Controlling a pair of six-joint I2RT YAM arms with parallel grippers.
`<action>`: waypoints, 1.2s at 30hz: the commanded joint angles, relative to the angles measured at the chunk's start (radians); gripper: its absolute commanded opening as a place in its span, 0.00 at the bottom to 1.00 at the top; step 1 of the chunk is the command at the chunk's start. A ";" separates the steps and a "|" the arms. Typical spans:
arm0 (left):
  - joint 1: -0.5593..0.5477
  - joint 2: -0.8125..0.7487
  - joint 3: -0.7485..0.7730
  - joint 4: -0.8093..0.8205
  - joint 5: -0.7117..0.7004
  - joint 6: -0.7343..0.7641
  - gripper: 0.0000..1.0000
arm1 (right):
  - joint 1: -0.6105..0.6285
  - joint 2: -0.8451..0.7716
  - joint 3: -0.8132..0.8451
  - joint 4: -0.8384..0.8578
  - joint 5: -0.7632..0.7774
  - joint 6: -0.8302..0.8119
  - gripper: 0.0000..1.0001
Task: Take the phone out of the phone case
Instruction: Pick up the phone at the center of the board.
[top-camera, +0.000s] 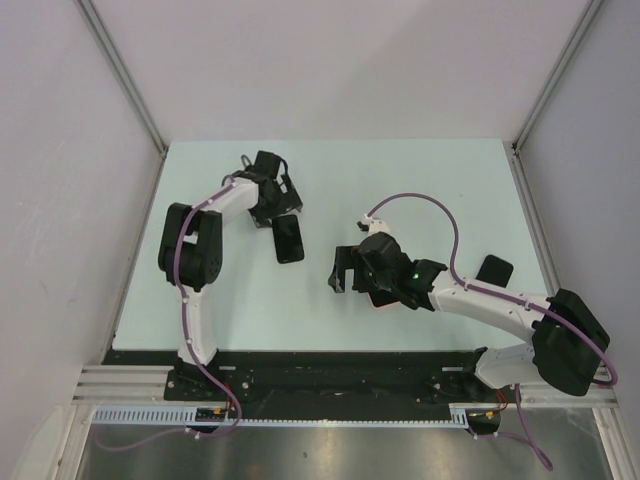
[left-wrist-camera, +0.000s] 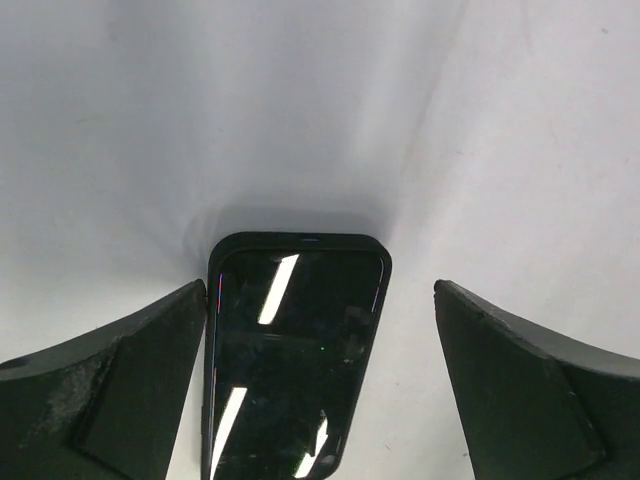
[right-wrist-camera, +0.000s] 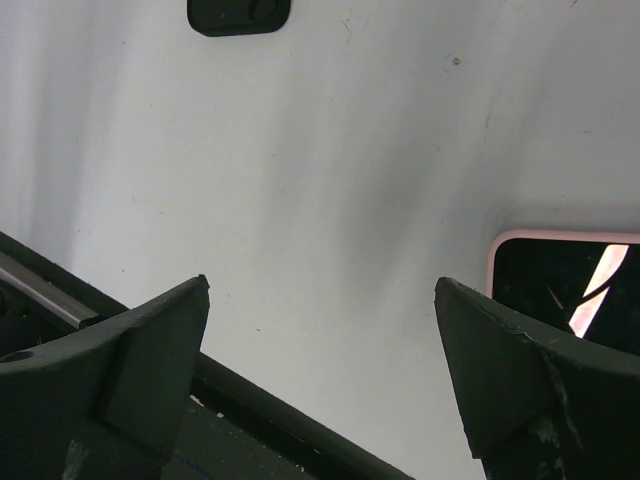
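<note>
While L tool (left-wrist-camera: 320, 286) & R tool (right-wrist-camera: 322, 282) both stand w/ jaws wide apart, L hangs over cased phone (left-wrist-camera: 295, 360) on worktop (left-wrist-camera: 300, 120), nothing gripped.

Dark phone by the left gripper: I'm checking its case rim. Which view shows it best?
Left wrist view: the dark phone sits centre frame, screen up, case rim visible, between the open fingers of the left gripper. The top view shows a small black slab. The right wrist view does not clearly show it.
</note>
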 joint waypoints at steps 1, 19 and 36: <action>-0.088 -0.034 0.064 -0.048 -0.091 0.103 1.00 | 0.007 -0.017 0.002 0.013 0.025 0.005 1.00; -0.176 -0.023 0.031 -0.203 -0.323 0.212 1.00 | 0.002 0.013 0.002 0.036 0.005 0.005 1.00; -0.174 -0.081 -0.078 -0.051 -0.151 0.238 1.00 | 0.008 -0.001 0.002 0.040 0.005 0.012 1.00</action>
